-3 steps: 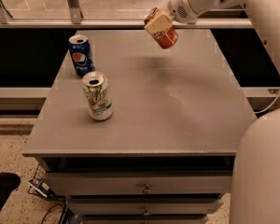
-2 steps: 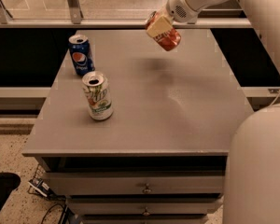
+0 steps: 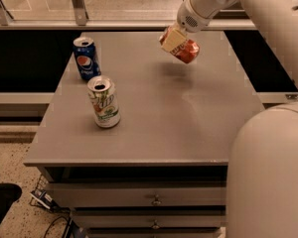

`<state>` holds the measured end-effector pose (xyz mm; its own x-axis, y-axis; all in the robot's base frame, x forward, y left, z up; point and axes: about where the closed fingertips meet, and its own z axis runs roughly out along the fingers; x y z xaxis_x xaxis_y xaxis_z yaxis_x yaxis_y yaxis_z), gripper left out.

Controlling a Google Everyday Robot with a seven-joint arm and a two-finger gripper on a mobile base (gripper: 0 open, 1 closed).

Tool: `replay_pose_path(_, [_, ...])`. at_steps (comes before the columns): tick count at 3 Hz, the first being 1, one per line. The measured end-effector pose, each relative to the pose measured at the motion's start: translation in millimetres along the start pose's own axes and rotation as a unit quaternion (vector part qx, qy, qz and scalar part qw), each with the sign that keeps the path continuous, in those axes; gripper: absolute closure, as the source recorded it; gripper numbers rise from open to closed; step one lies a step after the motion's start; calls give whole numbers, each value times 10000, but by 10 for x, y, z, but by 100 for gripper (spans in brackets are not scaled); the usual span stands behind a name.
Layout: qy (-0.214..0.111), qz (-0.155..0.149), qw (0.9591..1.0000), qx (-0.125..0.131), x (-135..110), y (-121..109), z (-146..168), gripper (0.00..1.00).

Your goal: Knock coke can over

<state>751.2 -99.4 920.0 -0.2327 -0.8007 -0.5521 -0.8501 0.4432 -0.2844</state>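
The red coke can [image 3: 185,49] hangs tilted in the air above the far middle of the grey table [image 3: 154,113]. My gripper [image 3: 172,39] is shut on the coke can, its cream-coloured fingers [image 3: 171,38] clamped across the can's upper left side. The white arm reaches in from the upper right. The can casts a faint shadow on the tabletop below it.
A blue Pepsi can [image 3: 87,58] stands upright at the table's far left. A white-and-green can [image 3: 104,102] stands upright in front of it. The robot's white body [image 3: 268,172] fills the lower right. Drawers [image 3: 154,200] sit under the tabletop.
The gripper and the coke can have shifted a little to the right and down, closer to the tabletop. The two other cans have not moved.
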Motion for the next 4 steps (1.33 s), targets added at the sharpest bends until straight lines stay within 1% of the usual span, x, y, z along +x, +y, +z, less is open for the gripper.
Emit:
replay_pose_path(1, [186, 29, 9997, -152, 161, 49, 207, 100])
replay_pose_path(2, [177, 86, 9990, -405, 262, 135, 452, 100])
replay_pose_path(3, [187, 82, 9989, -418, 260, 144, 475, 82])
replay_pose_path(4, [195, 80, 9988, -445, 262, 159, 510, 59])
